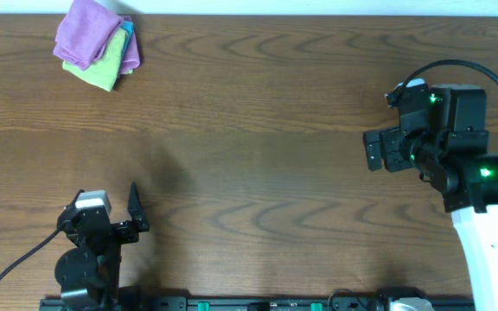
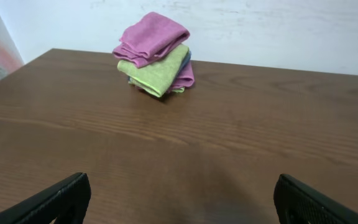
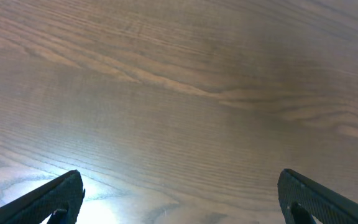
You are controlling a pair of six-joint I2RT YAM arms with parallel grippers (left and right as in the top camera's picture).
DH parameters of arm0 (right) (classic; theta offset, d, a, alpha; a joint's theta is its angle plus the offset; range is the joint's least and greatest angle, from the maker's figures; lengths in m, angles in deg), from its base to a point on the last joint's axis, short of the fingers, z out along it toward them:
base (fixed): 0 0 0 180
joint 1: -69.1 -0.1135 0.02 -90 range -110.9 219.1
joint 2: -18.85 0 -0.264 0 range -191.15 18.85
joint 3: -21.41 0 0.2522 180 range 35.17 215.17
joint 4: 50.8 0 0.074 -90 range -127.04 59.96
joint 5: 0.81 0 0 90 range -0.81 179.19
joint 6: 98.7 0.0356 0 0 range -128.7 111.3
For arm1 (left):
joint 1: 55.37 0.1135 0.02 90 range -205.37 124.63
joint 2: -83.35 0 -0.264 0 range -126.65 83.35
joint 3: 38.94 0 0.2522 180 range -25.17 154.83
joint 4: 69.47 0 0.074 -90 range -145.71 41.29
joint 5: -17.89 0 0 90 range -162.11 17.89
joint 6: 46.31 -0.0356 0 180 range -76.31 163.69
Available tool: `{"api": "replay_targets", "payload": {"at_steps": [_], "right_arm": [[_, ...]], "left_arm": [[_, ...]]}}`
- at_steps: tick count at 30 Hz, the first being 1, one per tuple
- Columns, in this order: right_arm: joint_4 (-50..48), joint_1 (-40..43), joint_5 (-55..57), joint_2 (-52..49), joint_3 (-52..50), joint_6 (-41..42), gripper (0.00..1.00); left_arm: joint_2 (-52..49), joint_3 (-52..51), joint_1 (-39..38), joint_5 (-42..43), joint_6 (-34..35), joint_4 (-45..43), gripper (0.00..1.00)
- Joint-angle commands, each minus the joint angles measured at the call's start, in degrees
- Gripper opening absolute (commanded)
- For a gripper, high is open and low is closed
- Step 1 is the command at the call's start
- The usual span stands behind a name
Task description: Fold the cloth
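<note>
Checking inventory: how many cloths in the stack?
5, stacked far-left on the table: mauve cloth on top, lime green cloth, blue sliver, purple cloth, green edge lowest. More may be hidden.

Left arm (image 1: pixel 93 250): matte black throughout, topped by a small white block (image 1: pixel 92 202), with a thin black cable (image 1: pixel 15 263) running from its side. Right arm (image 1: pixel 443 142): boxy black joints paired with a smooth white casing (image 1: pixel 491 250). Green lights (image 1: pixel 486 173) glow on its housing, and a looping black cable (image 1: pixel 456 62) arcs over it. The left gripper (image 2: pixel 182 205) and the right gripper (image 3: pixel 182 202) each carry dark, wedge-shaped fingers (image 3: pixel 55 196) with a finely grained black surface.
</note>
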Motion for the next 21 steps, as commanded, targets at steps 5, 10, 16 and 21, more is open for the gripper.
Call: {"api": "replay_targets", "payload": {"at_steps": [5,10,16,21], "right_arm": [[0.0,0.4,0.2,0.4,0.0,-0.4,0.99],[0.0,0.4,0.2,0.4,0.0,-0.4,0.99],[0.0,0.4,0.2,0.4,0.0,-0.4,0.99],[0.0,0.4,0.1,0.4,0.0,-0.4,0.99]], "left_arm": [[0.6,-3.1,-0.7,-0.9,2.1,-0.4,0.95],[0.6,-5.8,-0.7,1.0,1.8,-1.2,0.95],[0.6,-10.7,-0.7,0.1,4.2,-6.1,0.95],[0.6,-11.0,-0.7,-4.2,6.9,-6.5,0.95]]}}
